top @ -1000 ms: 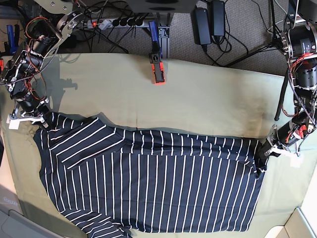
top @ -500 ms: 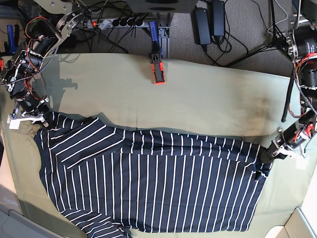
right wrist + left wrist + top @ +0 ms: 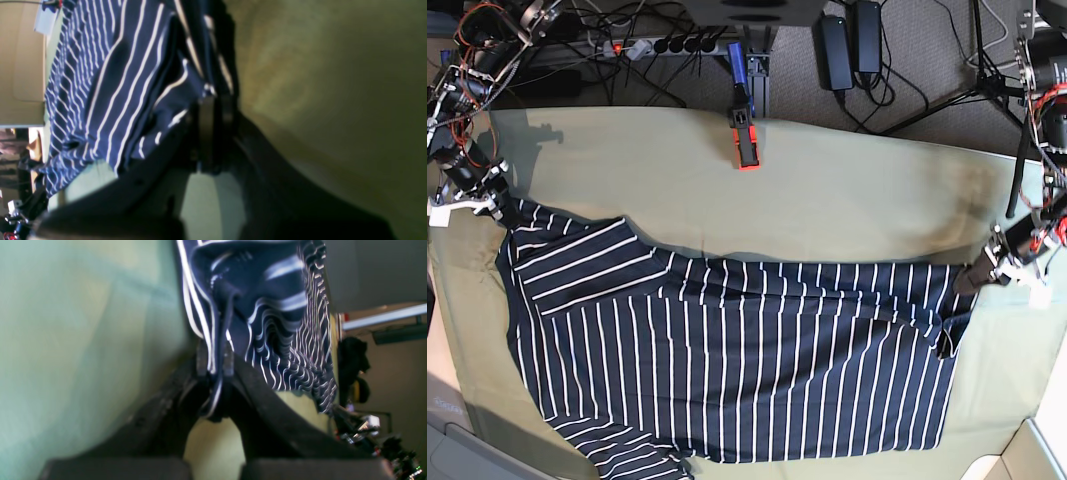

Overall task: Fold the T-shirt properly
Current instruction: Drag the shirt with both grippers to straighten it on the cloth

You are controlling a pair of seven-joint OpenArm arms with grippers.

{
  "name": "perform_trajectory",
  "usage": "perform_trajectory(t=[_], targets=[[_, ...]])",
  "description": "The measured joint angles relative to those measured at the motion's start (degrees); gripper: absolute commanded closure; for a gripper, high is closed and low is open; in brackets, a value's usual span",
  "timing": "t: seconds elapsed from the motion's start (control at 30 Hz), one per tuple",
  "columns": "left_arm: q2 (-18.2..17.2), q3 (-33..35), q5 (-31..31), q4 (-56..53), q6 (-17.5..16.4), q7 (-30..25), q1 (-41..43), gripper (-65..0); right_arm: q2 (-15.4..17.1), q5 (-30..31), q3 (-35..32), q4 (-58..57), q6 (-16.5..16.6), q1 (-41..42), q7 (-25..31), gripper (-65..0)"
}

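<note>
The navy T-shirt (image 3: 727,360) with thin white stripes lies spread across the pale green tablecloth (image 3: 827,200), pulled taut along its far edge. My left gripper (image 3: 975,277), at the right of the base view, is shut on the shirt's far right corner. The left wrist view shows its fingers (image 3: 228,358) pinching a striped fold of the shirt (image 3: 283,323). My right gripper (image 3: 499,211), at the left of the base view, is shut on the far left corner by the sleeve. The right wrist view shows its fingers (image 3: 206,113) clamped on the shirt's edge (image 3: 133,66).
A black and orange clamp (image 3: 745,135) sits on the table's far edge at the middle. A power strip (image 3: 662,45), adapters and cables lie on the floor behind. The shirt's near hem lies on the table. A pale box corner (image 3: 1042,450) shows at the near right.
Both grippers have moved outward and toward the far side, holding the shirt's corners. The shirt is stretched wider and flatter; its far edge has shifted toward the far side of the table.
</note>
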Motion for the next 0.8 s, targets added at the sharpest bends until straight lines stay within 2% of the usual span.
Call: perform_trajectory(t=[0.2,0.3,0.4,0.53,0.8], targets=[[-0.11,-0.98,-2.54,0.00,0.00,2.21,0.37,0.0,2.54,1.51,-0.02,0.00,0.09,-0.92,-2.78,0.0],[-0.96,-1.11,-5.79,0.00,0.00,5.46,0.37,0.0,3.48,1.81,-0.02,0.00,0.13,-0.92,-4.28,0.0],[-2.01,-1.16,-5.79,0.02,0.00,8.09,0.35,0.0,3.80,1.88,-0.02,0.00,0.15,-0.94,-4.94,0.0],[-2.56,-1.16,-5.90,0.17,-0.04,8.55,1.33,0.0,3.91,2.23,-0.02,0.00,0.15,-1.33,-5.31,0.0],[-5.77,-1.14,-5.90,6.45,-0.35,8.57,9.33,0.0,4.22,6.38,-0.02,0.13,0.31,-5.77,-5.14,0.0]])
